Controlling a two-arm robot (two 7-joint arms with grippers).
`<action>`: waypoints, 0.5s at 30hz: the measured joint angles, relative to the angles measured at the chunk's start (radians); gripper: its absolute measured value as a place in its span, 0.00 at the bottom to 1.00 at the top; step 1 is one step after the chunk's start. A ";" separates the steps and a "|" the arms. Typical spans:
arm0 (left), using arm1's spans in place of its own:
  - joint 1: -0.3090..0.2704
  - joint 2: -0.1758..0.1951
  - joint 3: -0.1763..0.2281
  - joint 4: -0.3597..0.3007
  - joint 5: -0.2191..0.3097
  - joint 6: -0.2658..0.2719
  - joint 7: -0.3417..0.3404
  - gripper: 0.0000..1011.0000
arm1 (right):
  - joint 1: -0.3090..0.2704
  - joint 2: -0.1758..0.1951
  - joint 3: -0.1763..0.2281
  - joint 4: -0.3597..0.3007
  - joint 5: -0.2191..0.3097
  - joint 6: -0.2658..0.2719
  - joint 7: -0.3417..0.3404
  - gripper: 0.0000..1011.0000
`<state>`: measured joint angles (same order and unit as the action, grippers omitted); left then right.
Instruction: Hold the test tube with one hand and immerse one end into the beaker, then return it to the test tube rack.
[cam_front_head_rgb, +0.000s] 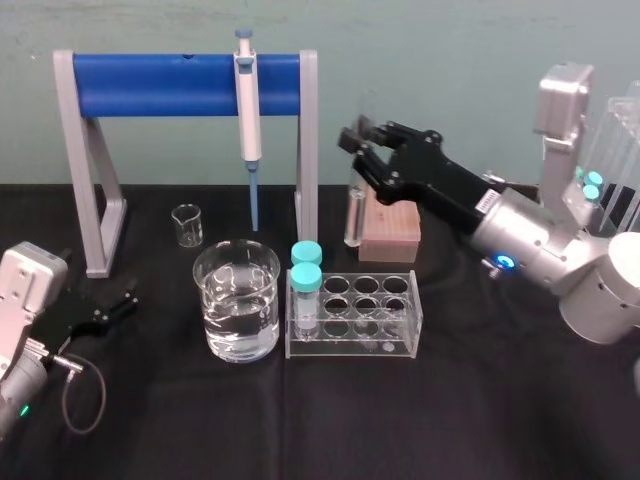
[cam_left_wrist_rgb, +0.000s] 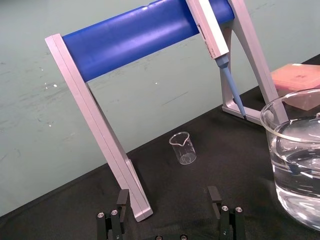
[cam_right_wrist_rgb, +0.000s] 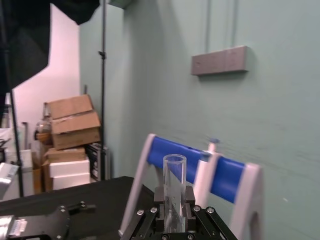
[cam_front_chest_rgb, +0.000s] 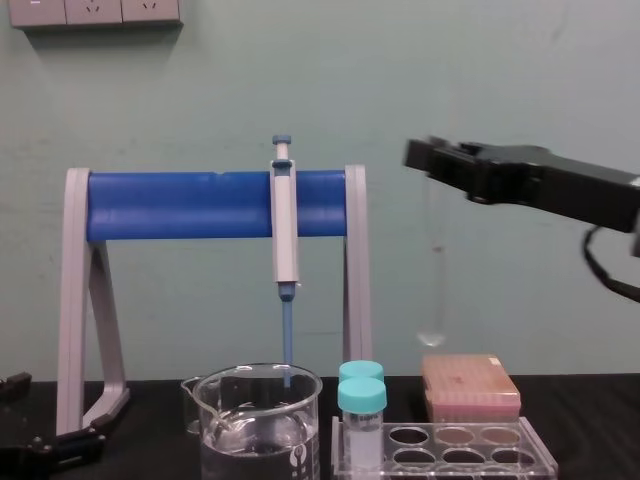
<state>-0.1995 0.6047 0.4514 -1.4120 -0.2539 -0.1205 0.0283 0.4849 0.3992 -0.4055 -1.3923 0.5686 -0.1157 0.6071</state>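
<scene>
The test tube (cam_front_head_rgb: 353, 220) hangs upright in the air, and my right gripper (cam_front_head_rgb: 358, 150) is shut on its upper part. In the chest view the test tube's (cam_front_chest_rgb: 433, 270) round bottom is just above the pink box, behind the test tube rack (cam_front_chest_rgb: 440, 450). The right wrist view shows the tube (cam_right_wrist_rgb: 174, 172) clamped between the fingers. The beaker (cam_front_head_rgb: 238, 300), part full of clear liquid, stands left of the test tube rack (cam_front_head_rgb: 355, 315). My left gripper (cam_front_head_rgb: 100, 305) rests open on the table at the far left, nothing between its fingers (cam_left_wrist_rgb: 122, 200).
A grey stand with a blue bar (cam_front_head_rgb: 160, 85) carries a white-and-blue pipette (cam_front_head_rgb: 247, 100) behind the beaker. A small glass beaker (cam_front_head_rgb: 187, 225) stands under it. The pink box (cam_front_head_rgb: 390, 235) sits behind the rack. Two teal-capped tubes (cam_front_head_rgb: 306, 275) stand in the rack's left end.
</scene>
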 joint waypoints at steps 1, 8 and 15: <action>0.000 0.000 0.000 0.000 0.000 0.000 0.000 0.99 | 0.008 -0.006 -0.006 0.007 -0.001 -0.002 0.007 0.22; 0.000 0.000 0.000 0.000 0.000 0.000 0.000 0.99 | 0.081 -0.061 -0.062 0.074 0.002 -0.028 0.078 0.22; 0.000 0.000 0.000 0.000 0.000 0.000 0.000 0.99 | 0.142 -0.113 -0.112 0.148 0.022 -0.050 0.146 0.22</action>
<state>-0.1996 0.6047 0.4514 -1.4120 -0.2539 -0.1205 0.0283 0.6272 0.2866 -0.5170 -1.2444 0.5902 -0.1660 0.7529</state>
